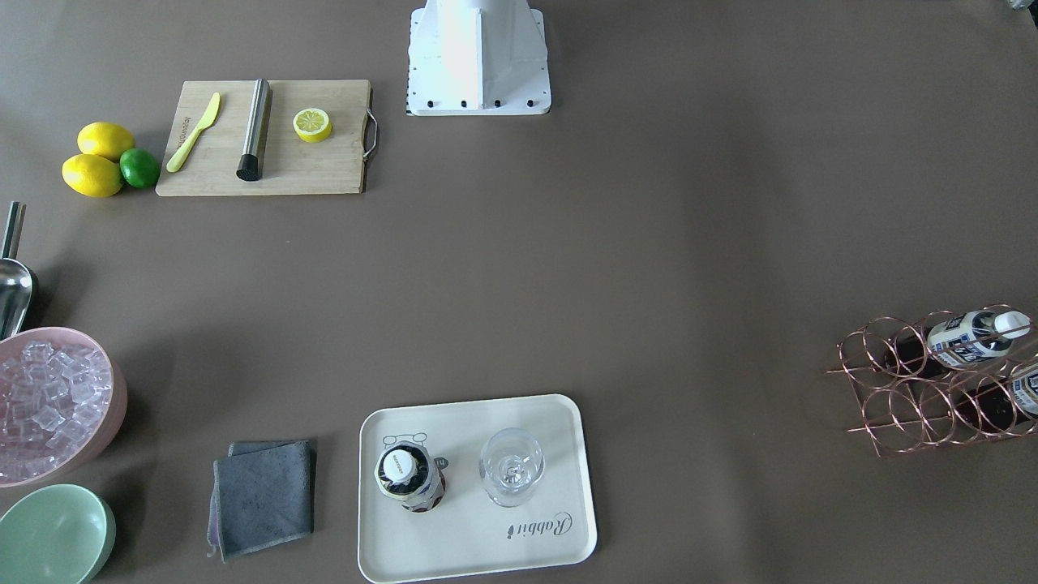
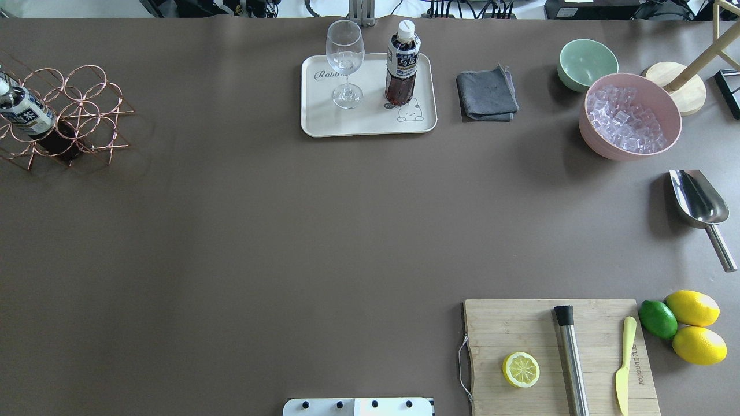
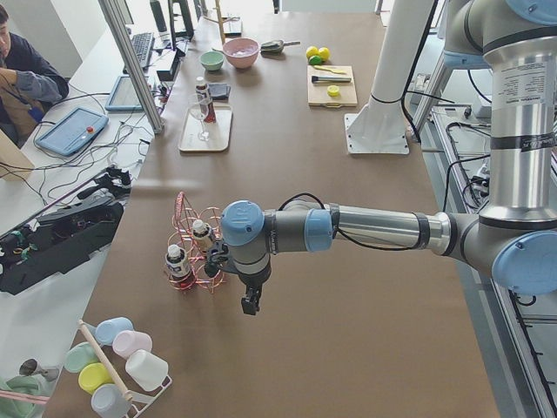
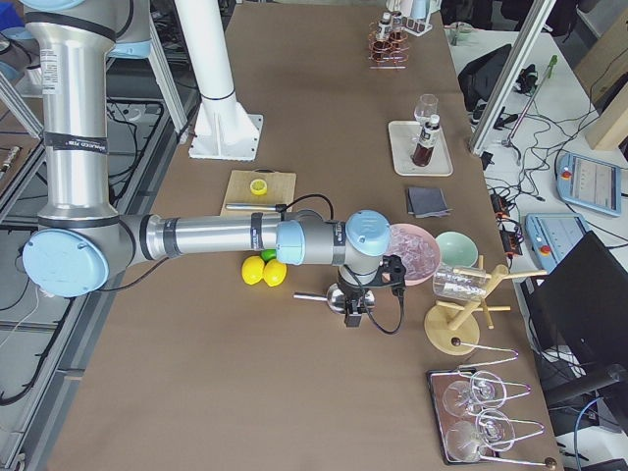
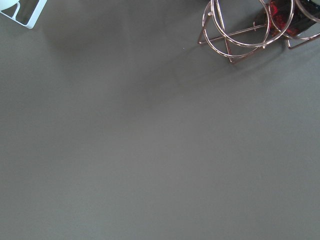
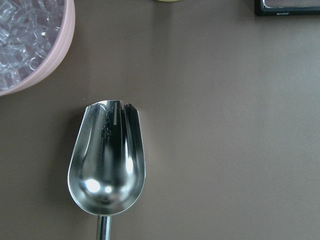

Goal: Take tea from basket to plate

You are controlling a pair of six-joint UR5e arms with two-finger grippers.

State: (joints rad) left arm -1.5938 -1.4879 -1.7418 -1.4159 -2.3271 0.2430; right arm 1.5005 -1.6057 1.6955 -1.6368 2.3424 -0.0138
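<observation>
One tea bottle [image 1: 409, 478] stands upright on the cream plate [image 1: 454, 545], beside a stemmed glass [image 1: 511, 466]; it also shows in the overhead view [image 2: 402, 63] on the plate [image 2: 324, 115]. Two more tea bottles [image 1: 973, 337] [image 1: 1026, 389] stand in the copper wire basket [image 1: 908, 397] at the table's left end. My left gripper [image 3: 250, 305] hangs over bare table just beside the basket [image 3: 196, 252]; I cannot tell if it is open. My right gripper [image 4: 353, 316] hangs over a metal scoop [image 6: 107, 160]; I cannot tell if it is open.
A pink bowl of ice [image 2: 630, 115], a mint-green bowl [image 2: 587, 62] and a grey cloth [image 2: 487, 93] lie right of the plate. A cutting board [image 2: 520, 329] with half a lemon, a muddler and a knife, plus lemons and a lime [image 2: 658, 319], lies near the robot base.
</observation>
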